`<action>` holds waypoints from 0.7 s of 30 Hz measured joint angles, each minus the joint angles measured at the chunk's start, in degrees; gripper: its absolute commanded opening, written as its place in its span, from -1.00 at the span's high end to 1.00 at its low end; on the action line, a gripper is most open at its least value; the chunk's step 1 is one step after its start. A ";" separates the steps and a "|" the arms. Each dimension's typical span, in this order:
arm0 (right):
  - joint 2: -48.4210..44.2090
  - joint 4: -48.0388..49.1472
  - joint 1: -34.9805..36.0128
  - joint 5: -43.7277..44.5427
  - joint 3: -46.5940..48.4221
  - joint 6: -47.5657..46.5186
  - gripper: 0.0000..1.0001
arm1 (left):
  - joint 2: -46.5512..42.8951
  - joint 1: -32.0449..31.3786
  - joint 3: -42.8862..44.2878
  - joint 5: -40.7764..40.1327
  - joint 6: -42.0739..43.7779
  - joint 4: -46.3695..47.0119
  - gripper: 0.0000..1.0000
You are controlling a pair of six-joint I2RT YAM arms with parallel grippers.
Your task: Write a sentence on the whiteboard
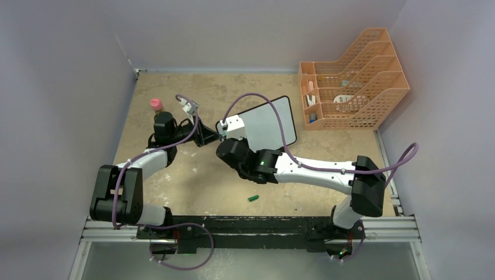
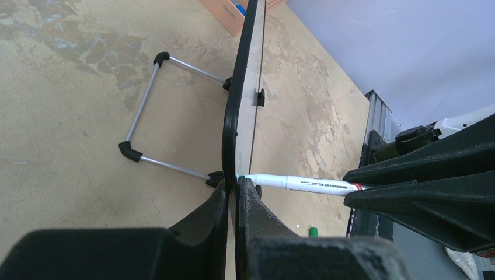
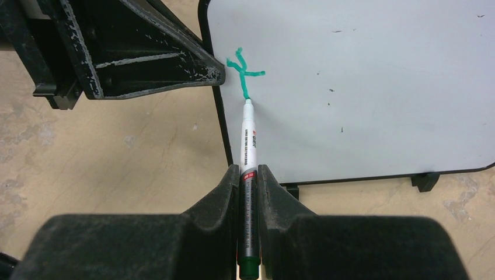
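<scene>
Currently writing with green marker [image 3: 247, 137] gripped in right tool [image 3: 248, 172], tip touching whiteboard [image 3: 373, 87] at green squiggle [image 3: 244, 73]; steadying whiteboard edge pinched in left tool [image 2: 234, 192], presumably against pen pressure.

Probably a robotics lab cell: plain pale walls [image 1: 58, 87] box in a worn tabletop [image 1: 175, 186], an aluminium rail [image 1: 403, 235] crossing the frame's bottom.

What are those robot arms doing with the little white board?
The right gripper holds a white marker with its tip on the whiteboard. The left gripper pinches the board's edge right beside it. Only one small green squiggle is drawn near that edge, so the sentence has barely begun. A green cap lies on the table.
</scene>
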 measured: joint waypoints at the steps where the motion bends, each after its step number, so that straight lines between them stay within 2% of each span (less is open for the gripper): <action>1: 0.00 -0.11 0.00 0.02 0.00 0.00 1.00 | 0.00 0.00 0.00 0.00 0.00 0.00 1.00; 21: -0.02 -0.59 0.00 1.73 0.00 0.87 1.00 | -0.11 0.00 0.09 -0.02 0.02 -0.28 1.00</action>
